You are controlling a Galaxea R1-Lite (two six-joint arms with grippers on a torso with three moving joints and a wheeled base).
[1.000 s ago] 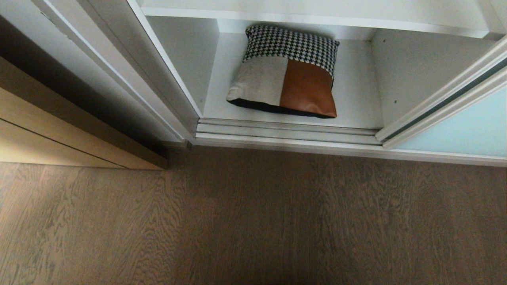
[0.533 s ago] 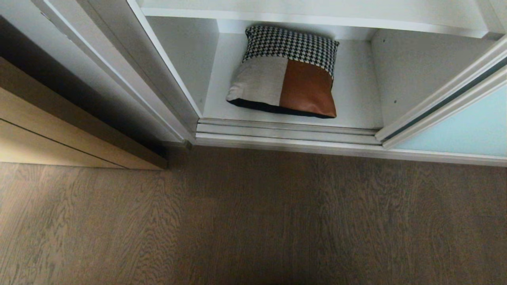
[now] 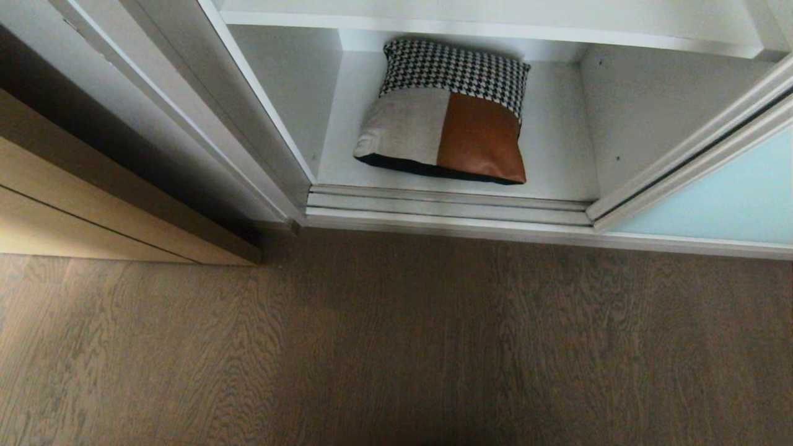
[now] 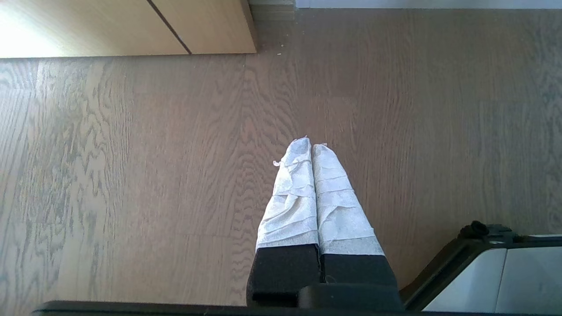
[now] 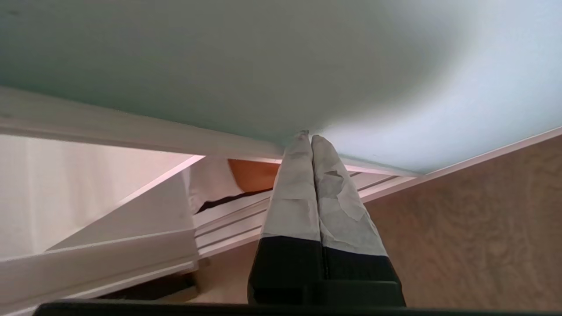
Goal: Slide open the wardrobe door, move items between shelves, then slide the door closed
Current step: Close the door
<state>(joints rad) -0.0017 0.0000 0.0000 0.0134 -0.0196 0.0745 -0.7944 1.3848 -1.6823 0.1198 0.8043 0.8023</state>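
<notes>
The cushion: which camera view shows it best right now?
The head view: the whole cushion lies flat on the bottom shelf, patchwork face up. The right wrist view catches only a brown and white sliver below the door frame. The left wrist view shows none of it.

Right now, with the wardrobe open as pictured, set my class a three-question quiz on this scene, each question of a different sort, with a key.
1. True or false: the patchwork cushion lies on the wood-grain floor.
2. Multiple choice: the right gripper has its tips at A) the frosted sliding wardrobe door, B) the cushion, C) the tan wooden door.
3. Fill in: the left gripper hangs shut over the ____.

Key: 1. False; it lies on the white bottom shelf. 2. A. 3. Floor.
</notes>
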